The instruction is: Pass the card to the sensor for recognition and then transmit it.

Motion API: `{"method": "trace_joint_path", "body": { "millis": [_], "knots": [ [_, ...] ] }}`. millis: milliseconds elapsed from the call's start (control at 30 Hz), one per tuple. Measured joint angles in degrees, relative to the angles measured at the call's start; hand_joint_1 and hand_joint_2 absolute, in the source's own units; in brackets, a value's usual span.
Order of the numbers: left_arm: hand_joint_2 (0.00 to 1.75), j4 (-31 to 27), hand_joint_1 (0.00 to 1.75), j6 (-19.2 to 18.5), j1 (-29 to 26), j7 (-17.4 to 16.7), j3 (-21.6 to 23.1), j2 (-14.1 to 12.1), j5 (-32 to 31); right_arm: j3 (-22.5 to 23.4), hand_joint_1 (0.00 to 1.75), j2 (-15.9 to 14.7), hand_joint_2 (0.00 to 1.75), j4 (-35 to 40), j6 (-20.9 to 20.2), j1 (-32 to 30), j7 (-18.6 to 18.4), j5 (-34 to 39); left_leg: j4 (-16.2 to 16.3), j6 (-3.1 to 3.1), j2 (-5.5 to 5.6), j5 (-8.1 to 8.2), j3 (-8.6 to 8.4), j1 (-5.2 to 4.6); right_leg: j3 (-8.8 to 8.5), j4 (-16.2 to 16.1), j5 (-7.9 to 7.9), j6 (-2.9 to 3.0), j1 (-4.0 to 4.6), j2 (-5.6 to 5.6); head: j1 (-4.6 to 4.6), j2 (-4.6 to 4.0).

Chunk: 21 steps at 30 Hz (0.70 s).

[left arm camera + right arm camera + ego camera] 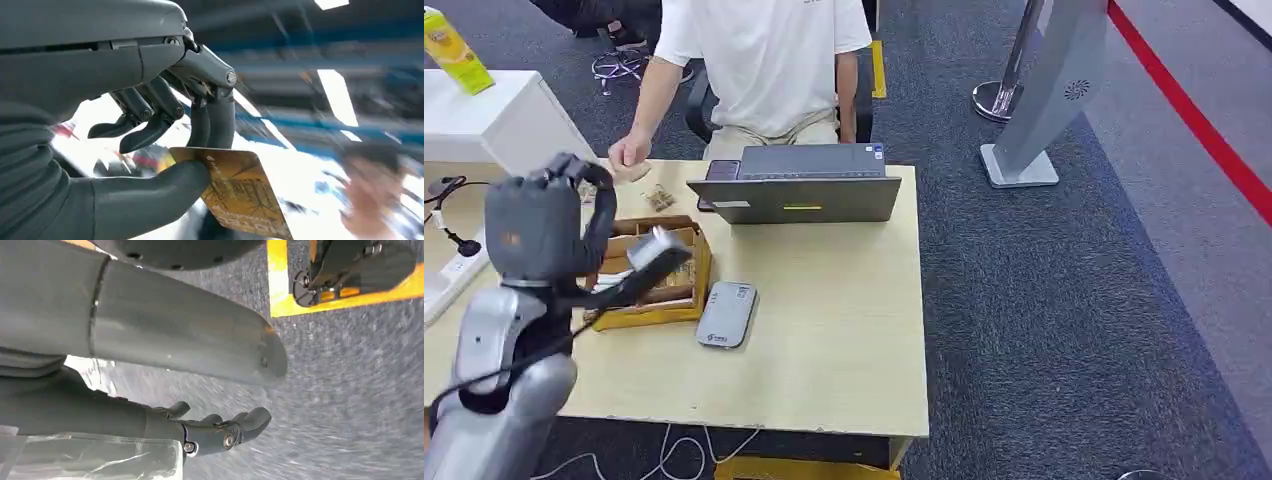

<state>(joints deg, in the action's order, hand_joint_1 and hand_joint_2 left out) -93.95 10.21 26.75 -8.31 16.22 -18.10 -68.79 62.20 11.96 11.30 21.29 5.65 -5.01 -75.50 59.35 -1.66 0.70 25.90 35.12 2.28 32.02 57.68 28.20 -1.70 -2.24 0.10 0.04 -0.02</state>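
Left wrist view shows the left hand (165, 150) pinching a glossy gold card (240, 192) between its thick grey thumb and dark fingers (212, 120), its far corner cut off. From the head view, a wooden tray (686, 290) holding blurred slips sits on the pale desk (844, 330) beside a flat rounded grey sensor (727, 314). The right hand (220, 430) hangs over speckled carpet (350, 390), fingers loosely curled, nothing in them
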Motion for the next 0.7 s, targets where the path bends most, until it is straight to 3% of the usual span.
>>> {"method": "trace_joint_path", "body": {
  "millis": [100, 200, 367, 467, 633, 667, 700],
  "knots": [
    [1.75, 16.38, 1.75, 4.98, 11.2, 0.2, -0.85, -0.11, -2.86, -1.2, 0.0, 0.0, 0.0, 0.0, -0.39, 0.29, 0.02, -1.44, -0.02, -0.08, -0.36, -0.19, -0.03, 0.02, 0.15, 0.05, -0.29, 0.15, 0.01, 0.36, -0.22, 0.0],
    [1.75, 26.63, 1.75, 6.75, 16.89, 0.66, -1.2, -0.11, -3.32, -1.94, 0.0, -0.04, 0.0, 0.0, -0.5, 0.02, 0.0, -1.72, 0.0, -0.06, -0.55, -0.26, 0.08, 0.01, 0.21, 0.07, -0.46, 0.09, 0.01, 0.6, -0.24, 0.0],
    [1.75, 34.01, 1.75, 6.69, 20.17, 0.36, -1.2, 0.22, -3.55, -2.29, 0.0, -0.07, 0.0, 0.0, -0.5, 0.01, 0.04, -1.87, 0.01, -0.06, -0.58, -0.25, 0.14, 0.0, 0.27, 0.06, -0.45, 0.08, 0.01, 0.67, -0.24, 0.0],
    [1.75, 37.32, 1.75, 4.85, 21.66, -2.38, -1.37, 0.24, -4.39, -2.32, 0.0, -0.07, 0.0, 0.0, -0.46, 0.02, 0.72, -1.85, 0.0, -0.06, -0.59, -0.24, 0.17, 0.01, 0.3, 0.06, -0.44, 0.09, 0.01, 0.67, -0.26, 0.0],
    [1.75, 48.45, 1.75, 5.09, 25.79, -1.22, -3.41, 0.61, -3.34, -2.44, 0.0, -0.07, 0.0, 0.0, -0.44, 0.0, 0.35, -1.87, -0.04, -0.08, -0.6, -0.27, 0.16, 0.02, 0.34, 0.09, -0.45, 0.09, 0.02, 0.67, -0.29, 0.0],
    [1.75, 49.79, 0.0, 5.11, 26.1, -1.11, -3.71, 0.7, -3.1, -2.45, 0.0, -0.07, 0.0, 0.0, -0.41, 0.01, 0.33, -1.85, -0.04, -0.08, -0.61, -0.28, 0.15, 0.02, 0.34, 0.1, -0.45, 0.09, 0.02, 0.67, -0.26, 0.0],
    [1.75, 50.96, 0.0, 5.13, 26.28, -1.09, -4.07, 0.79, -2.92, -2.47, 0.0, -0.07, 0.0, 0.0, -0.41, 0.01, 0.35, -1.87, -0.04, -0.1, -0.63, -0.29, 0.16, 0.02, 0.35, 0.11, -0.46, 0.09, 0.02, 0.68, -0.26, 0.0]
  ]
}}
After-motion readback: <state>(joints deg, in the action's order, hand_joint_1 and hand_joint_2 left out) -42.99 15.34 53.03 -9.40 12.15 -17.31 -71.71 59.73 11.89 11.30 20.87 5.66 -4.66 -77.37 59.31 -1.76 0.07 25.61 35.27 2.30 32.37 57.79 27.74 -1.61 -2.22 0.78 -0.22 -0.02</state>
